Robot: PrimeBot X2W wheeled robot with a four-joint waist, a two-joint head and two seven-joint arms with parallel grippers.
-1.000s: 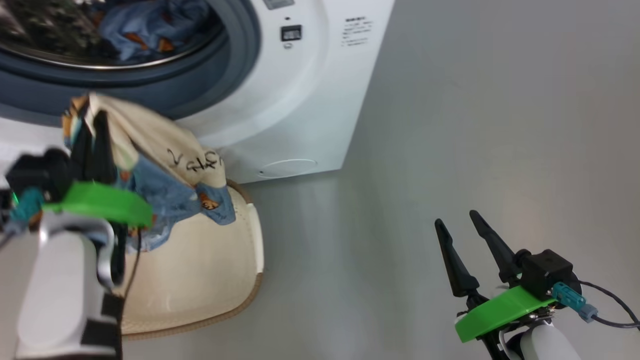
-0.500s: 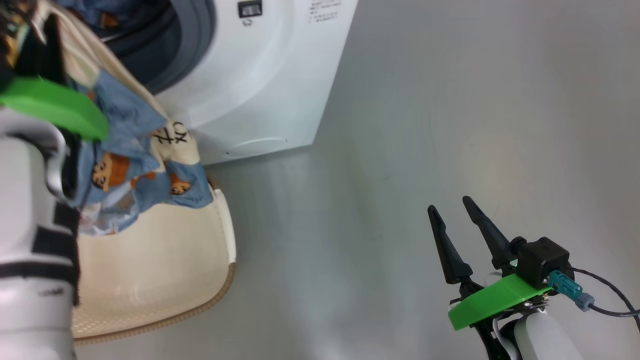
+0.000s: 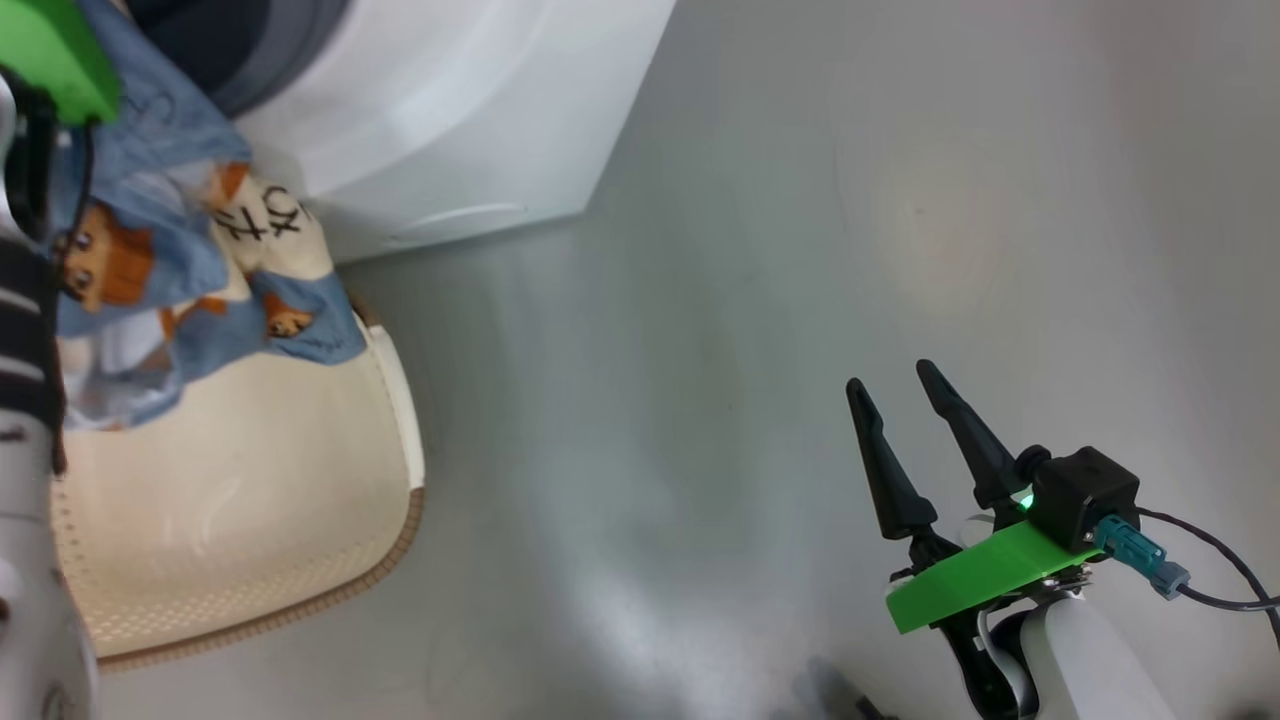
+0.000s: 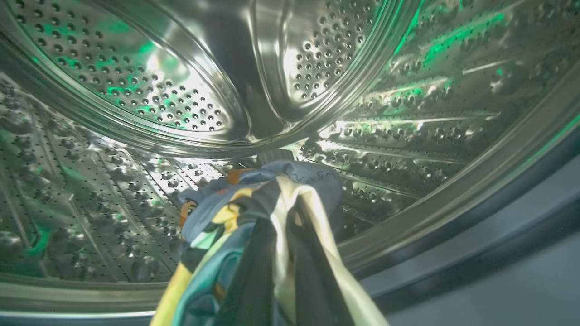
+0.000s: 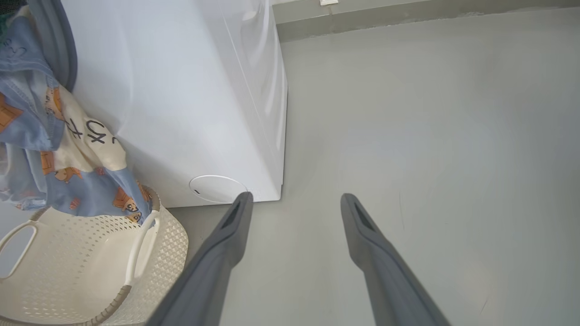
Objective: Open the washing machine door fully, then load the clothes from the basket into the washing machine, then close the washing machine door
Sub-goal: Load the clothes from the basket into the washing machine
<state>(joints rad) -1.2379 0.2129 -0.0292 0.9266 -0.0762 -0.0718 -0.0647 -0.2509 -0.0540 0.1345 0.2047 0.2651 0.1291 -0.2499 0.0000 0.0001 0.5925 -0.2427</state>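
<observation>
At the drum [image 4: 190, 95]: clothes [image 3: 170, 250] in the left claw [image 4: 284, 222]
The left claw pinches the clothes at the washer [image 3: 450, 100] drum mouth, and their tail hangs over the basket [image 3: 250, 480]. The right claw [image 3: 890, 378] is spread and empty above the floor [image 3: 750, 250], well apart.

Left tool [image 4: 282, 222] largely above the clothes [image 4: 310, 175]

A smooth grey floor [image 3: 760, 300] with a soft sheen and faint scuffs — along its far edge runs a darker grey skirting strip [image 5: 362, 16].
</observation>
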